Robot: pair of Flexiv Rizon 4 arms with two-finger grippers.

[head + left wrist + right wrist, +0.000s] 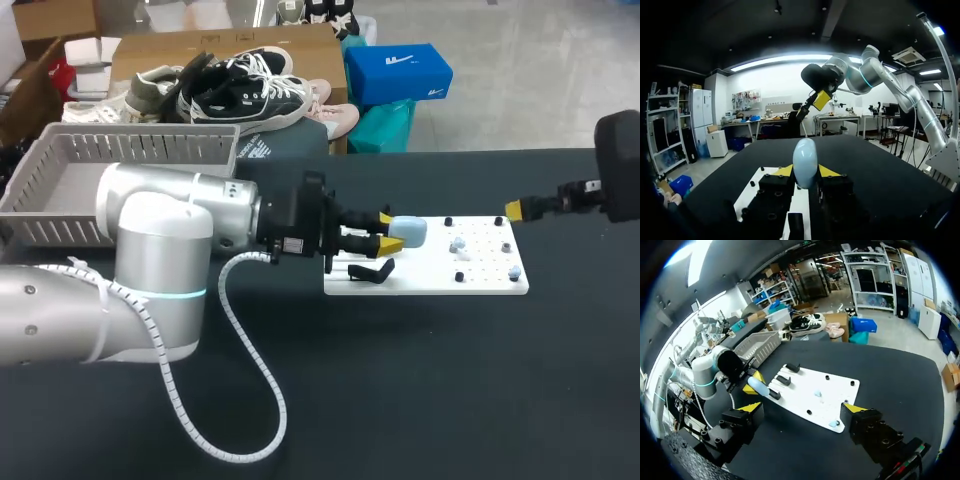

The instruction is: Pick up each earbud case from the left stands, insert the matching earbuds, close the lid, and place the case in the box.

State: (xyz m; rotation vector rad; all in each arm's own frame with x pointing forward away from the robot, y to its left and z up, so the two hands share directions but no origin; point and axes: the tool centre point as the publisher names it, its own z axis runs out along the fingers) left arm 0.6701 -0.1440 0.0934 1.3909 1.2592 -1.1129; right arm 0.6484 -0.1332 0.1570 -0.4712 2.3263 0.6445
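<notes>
Earbud case (408,232): in the head view we count one, pale blue, pinched between the yellow tips of our left gripper (388,231) over the white board (490,285), where two earbuds (459,243) lie. Our right gripper (514,210) hangs near the board's right end. From the left wrist, both tips press the case's sides. From the right wrist, our right fingers stand spread wide, holding nothing, and we count three black stands (783,380) on the board.
</notes>
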